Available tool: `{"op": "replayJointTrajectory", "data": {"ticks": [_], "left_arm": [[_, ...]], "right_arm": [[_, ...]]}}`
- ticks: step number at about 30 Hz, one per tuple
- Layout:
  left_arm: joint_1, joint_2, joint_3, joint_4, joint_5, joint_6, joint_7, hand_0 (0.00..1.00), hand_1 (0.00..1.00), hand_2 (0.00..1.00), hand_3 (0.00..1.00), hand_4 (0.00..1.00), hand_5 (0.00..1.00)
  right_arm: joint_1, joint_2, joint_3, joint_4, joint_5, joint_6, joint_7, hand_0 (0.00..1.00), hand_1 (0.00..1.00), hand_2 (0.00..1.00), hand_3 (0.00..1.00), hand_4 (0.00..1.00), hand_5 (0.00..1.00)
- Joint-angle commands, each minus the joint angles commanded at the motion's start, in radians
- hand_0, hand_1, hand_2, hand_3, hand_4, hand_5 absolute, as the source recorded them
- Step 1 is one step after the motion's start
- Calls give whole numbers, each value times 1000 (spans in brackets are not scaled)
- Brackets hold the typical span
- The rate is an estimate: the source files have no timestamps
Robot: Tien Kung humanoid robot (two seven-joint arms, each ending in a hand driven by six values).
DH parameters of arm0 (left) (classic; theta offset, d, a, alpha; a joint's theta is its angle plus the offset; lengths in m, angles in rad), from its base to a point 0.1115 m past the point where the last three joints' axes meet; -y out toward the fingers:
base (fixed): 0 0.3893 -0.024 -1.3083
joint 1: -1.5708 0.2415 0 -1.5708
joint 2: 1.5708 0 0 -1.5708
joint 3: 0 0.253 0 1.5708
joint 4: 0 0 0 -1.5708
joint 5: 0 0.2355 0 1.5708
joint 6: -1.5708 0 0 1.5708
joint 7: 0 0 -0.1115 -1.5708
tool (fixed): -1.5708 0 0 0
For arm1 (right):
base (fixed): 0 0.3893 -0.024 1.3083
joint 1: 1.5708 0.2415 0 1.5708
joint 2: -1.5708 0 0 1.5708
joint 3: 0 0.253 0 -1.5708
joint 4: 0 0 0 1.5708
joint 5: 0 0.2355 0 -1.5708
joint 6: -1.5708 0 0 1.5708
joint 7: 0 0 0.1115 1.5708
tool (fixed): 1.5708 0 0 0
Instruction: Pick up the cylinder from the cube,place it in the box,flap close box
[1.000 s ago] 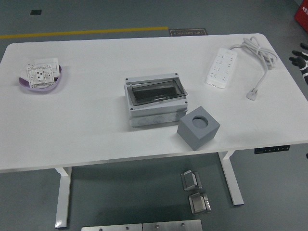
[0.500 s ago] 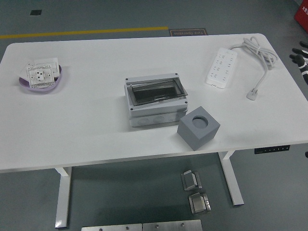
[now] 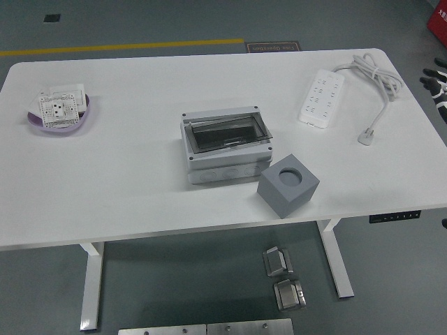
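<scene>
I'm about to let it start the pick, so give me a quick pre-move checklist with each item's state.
1. Cube upright, hole facing up: ok.
2. Cylinder seated in the hole: cannot tell, the hole looks shallow and grey.
3. Box beside the cube, reachable: ok.
4. Box's clear flap open for dropping in: cannot tell.
5. Right hand off the table's right edge, away from the cube: ok.
6. Left hand ready: cannot tell, out of view.

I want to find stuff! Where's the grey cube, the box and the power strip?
grey cube (image 3: 288, 185), head view, its top face beside the round hole.
box (image 3: 225, 139), head view, its clear lid.
power strip (image 3: 323, 97), head view, middle of its white body.
</scene>
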State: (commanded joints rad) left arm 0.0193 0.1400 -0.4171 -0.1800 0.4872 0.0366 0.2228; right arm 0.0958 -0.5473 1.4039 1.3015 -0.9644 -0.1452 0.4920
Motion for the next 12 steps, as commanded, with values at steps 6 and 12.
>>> {"op": "replayJointTrajectory", "data": {"ticks": [6, 12], "left_arm": [[0, 0, 0, 0, -2, 2, -1, 677, 708, 557, 654, 520, 195], [-1, -1, 16, 0, -18, 2, -5, 677, 708, 556, 654, 520, 197]], "right_arm": [[0, 0, 7, 2, -2, -3, 0, 809, 729, 762, 812, 859, 583], [-2, 0, 11, 3, -6, -6, 0, 809, 730, 761, 810, 856, 580]]}}
